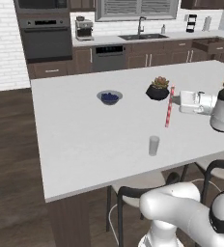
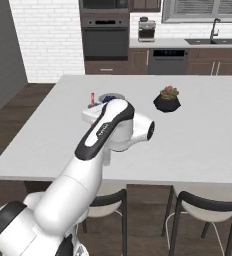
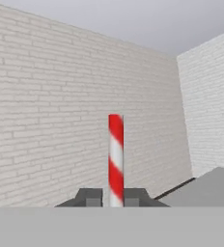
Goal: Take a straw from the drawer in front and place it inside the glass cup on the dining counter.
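In the left base view, the wide white table (image 1: 85, 144) spreads off the right edge. On it, left of centre, sits a small bowl (image 1: 109, 97) with blue contents. Right of the bowl and nearer the front edge stands the glass cup (image 1: 154, 145), upright and apart from everything else. Behind the cup, a black plant pot (image 1: 157, 91) holds a reddish-green plant. Just right of the pot, the straw (image 1: 169, 107) hangs nearly upright in the air above the table, up and to the right of the cup and well clear of its rim. The tool (image 1: 173, 100) is closed on the straw, gripping it near the upper end, with the arm reaching in sideways from the right. Against the far cabinets at the right, the drawer (image 1: 211, 46) stands pulled open.

In the right base view, the red top of the straw (image 2: 92, 97) peeks out left of the arm, with the bowl (image 2: 110, 97) just right of it and the plant pot (image 2: 167, 102) further right.

In the hand view, the straw (image 3: 116, 159) rises straight up between the two dark fingertips (image 3: 89, 198), pinched by them, against a white brick wall (image 3: 46, 120).
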Controlling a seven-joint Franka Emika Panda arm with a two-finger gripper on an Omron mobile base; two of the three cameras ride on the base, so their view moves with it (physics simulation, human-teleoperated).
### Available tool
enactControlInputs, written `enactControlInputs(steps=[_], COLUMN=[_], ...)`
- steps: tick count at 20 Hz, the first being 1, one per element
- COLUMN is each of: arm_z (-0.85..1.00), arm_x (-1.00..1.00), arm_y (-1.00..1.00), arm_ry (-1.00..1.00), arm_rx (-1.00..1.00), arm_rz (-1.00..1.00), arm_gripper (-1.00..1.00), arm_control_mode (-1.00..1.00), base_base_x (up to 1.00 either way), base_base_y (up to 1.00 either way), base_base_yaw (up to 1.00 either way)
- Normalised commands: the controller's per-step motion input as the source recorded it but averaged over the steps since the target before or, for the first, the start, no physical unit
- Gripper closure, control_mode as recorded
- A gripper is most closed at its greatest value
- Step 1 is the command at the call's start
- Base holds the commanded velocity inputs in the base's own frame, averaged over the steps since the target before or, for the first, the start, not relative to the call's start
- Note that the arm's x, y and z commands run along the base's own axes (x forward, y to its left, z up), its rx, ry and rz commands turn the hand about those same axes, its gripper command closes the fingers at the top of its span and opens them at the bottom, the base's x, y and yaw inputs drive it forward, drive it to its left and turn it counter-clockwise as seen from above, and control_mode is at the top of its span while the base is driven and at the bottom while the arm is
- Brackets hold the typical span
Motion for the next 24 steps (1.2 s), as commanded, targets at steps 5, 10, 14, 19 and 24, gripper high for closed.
enactControlInputs(steps=[5, 10, 14, 19, 24], arm_z=[-0.39, -0.29, -0.25, -0.27, -0.32], arm_x=[0.06, 0.18, 0.17, 0.11, 0.16], arm_y=[0.00, 0.00, 0.00, 0.00, 0.00], arm_ry=[-0.08, 0.00, 0.00, 0.00, 0.00], arm_rx=[-0.10, -0.05, 0.00, 0.00, 0.00], arm_rz=[0.00, 0.00, 0.00, 0.00, 0.00], arm_gripper=[1.00, 1.00, 1.00, 1.00, 1.00], arm_control_mode=[-1.00, -1.00, -1.00, -1.00, -1.00], base_base_x=[0.00, 0.00, 0.00, 0.00, 0.00], base_base_y=[0.00, 0.00, 0.00, 0.00, 0.00], base_base_yaw=[0.00, 0.00, 0.00, 0.00, 0.00])
